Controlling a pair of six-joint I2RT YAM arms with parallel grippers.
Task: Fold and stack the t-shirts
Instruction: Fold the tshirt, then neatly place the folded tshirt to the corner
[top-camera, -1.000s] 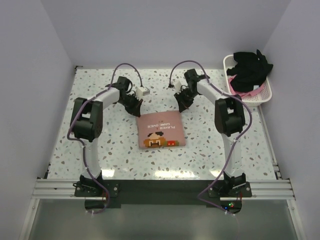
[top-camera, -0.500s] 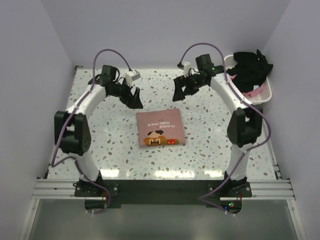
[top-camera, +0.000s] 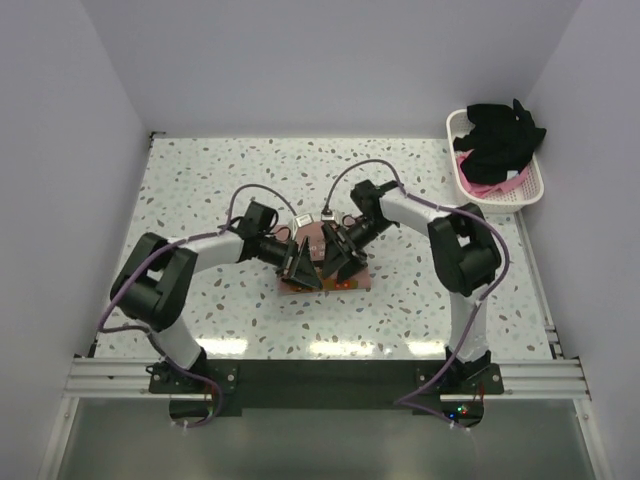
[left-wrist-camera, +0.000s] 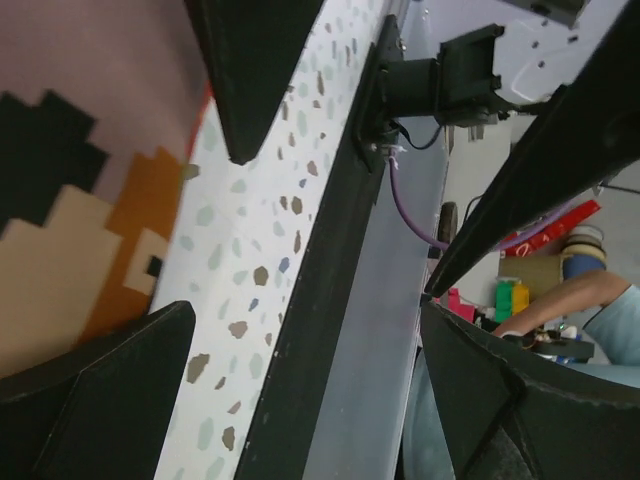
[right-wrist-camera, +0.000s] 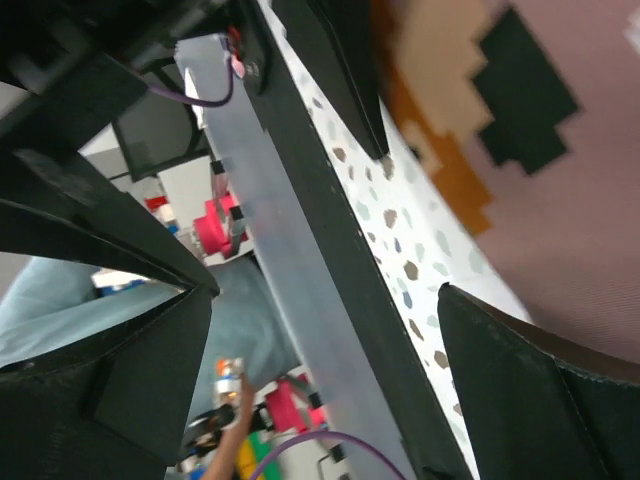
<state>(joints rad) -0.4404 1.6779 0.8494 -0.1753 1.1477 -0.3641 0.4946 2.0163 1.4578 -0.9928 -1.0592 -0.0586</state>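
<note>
A folded dusty salmon-pink t-shirt (top-camera: 312, 234) with a pixel-art print lies flat at the table's middle. Both arms reach in low over it. My left gripper (top-camera: 300, 268) is open above its near-left part, nothing between the fingers. My right gripper (top-camera: 336, 258) is open beside it, also empty. The left wrist view shows the left gripper (left-wrist-camera: 310, 400) over the shirt's near edge (left-wrist-camera: 90, 90) and speckled table. In the right wrist view the right gripper (right-wrist-camera: 320, 390) spans the same edge of the shirt (right-wrist-camera: 570, 210). A black t-shirt (top-camera: 503, 135) lies over a brighter pink one (top-camera: 492, 186).
The white lattice basket (top-camera: 532, 190) holding those two shirts stands at the back right corner by the wall. A black rail (top-camera: 320, 372) runs along the table's near edge, and white walls close off the other three sides.
Both arms lifted off the shirt's far corners, spread toward the back, then swung in. They now lie low over the shirt, with both grippers open.
</note>
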